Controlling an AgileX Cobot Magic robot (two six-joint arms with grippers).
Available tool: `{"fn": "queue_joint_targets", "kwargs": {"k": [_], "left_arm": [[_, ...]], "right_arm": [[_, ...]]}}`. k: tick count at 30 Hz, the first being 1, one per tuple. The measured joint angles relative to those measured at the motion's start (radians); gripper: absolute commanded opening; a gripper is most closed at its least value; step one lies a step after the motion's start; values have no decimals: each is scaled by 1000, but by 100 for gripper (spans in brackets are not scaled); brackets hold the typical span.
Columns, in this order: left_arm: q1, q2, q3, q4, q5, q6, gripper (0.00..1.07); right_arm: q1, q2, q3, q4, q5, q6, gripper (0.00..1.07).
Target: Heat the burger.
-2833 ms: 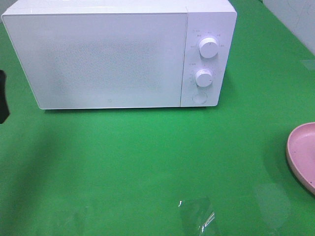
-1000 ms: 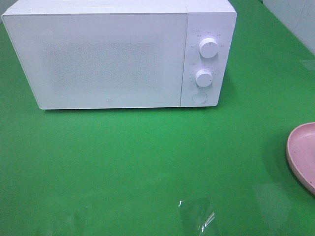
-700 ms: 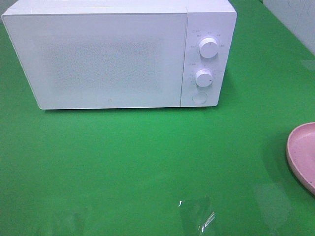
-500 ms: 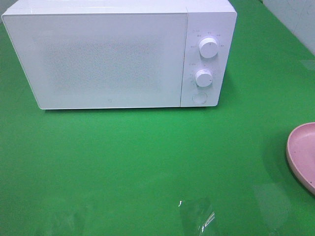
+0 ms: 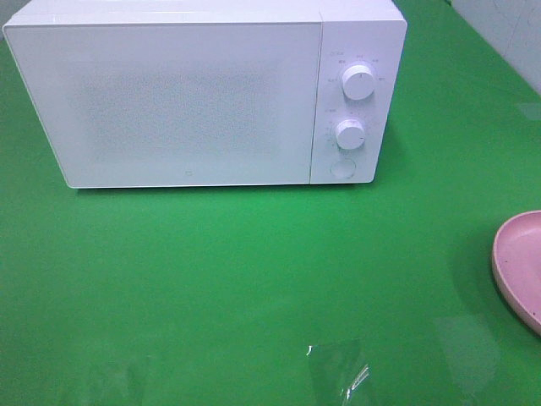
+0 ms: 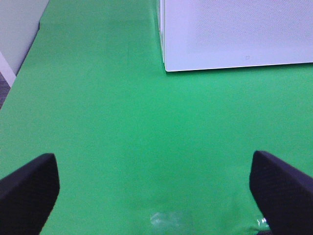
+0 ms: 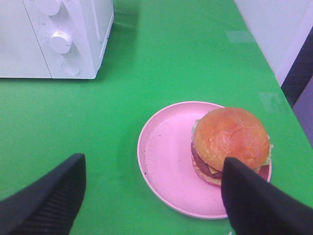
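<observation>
The burger (image 7: pixel 230 142) with its golden-brown bun sits on the pink plate (image 7: pixel 166 156), toward the side away from the microwave. In the exterior high view only the plate's edge (image 5: pixel 516 271) shows at the right border, and the burger is out of that view. The white microwave (image 5: pixel 203 93) stands at the back with its door closed. My right gripper (image 7: pixel 151 205) hovers open above the plate's near side, its dark fingers (image 7: pixel 49 200) spread wide. My left gripper (image 6: pixel 154 191) is open over bare green table, with the microwave's corner (image 6: pixel 234 34) ahead. Neither arm appears in the exterior high view.
Two white knobs (image 5: pixel 358 82) and a round button (image 5: pixel 341 168) sit on the microwave's right panel. Green cloth (image 5: pixel 254 271) covers the table. A patch of clear tape (image 5: pixel 338 372) glints near the front edge. A wall (image 7: pixel 274 29) borders the right side.
In the oldest frame a dark arm part showed at the left edge of the exterior high view; it is gone now. Nothing else has moved.
</observation>
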Motion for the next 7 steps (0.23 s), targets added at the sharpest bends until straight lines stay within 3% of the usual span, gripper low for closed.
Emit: {"fn": "queue_joint_targets", "kwargs": {"k": [7], "left_arm": [[0,0,0,0,0,0,98]], "right_arm": [[0,0,0,0,0,0,73]]}}
